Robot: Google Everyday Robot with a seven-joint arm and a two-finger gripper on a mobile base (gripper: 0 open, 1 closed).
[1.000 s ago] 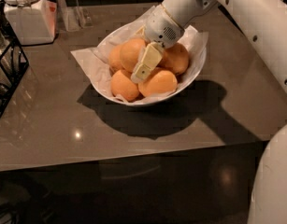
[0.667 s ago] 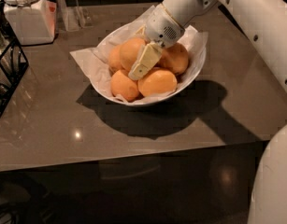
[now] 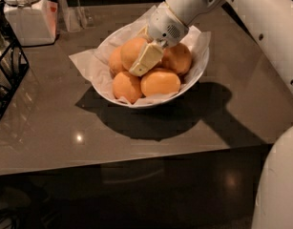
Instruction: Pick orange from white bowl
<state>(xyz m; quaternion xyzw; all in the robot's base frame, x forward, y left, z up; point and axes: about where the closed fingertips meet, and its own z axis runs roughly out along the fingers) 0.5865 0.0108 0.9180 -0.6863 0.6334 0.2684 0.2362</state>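
The white bowl (image 3: 196,73), lined with crinkled white paper, stands at the middle back of the dark table and holds several oranges. The round orange (image 3: 128,50) sits on top at the left of the pile. My gripper (image 3: 144,60) reaches down into the bowl from the upper right. Its cream end lies against the right side of that orange, between it and another orange (image 3: 178,58). Two more oranges (image 3: 160,82) lie at the front of the bowl. The far side of the gripper is hidden.
A white lidded jar (image 3: 24,14) stands at the back left, with a clear stand (image 3: 74,11) beside it. A black wire rack (image 3: 7,78) is at the left edge. My white arm (image 3: 260,27) crosses the upper right. The table's front edge (image 3: 136,159) runs below the bowl.
My gripper has slid slightly left within the bowl, closer against the top orange. The oranges and bowl have shifted slightly left.
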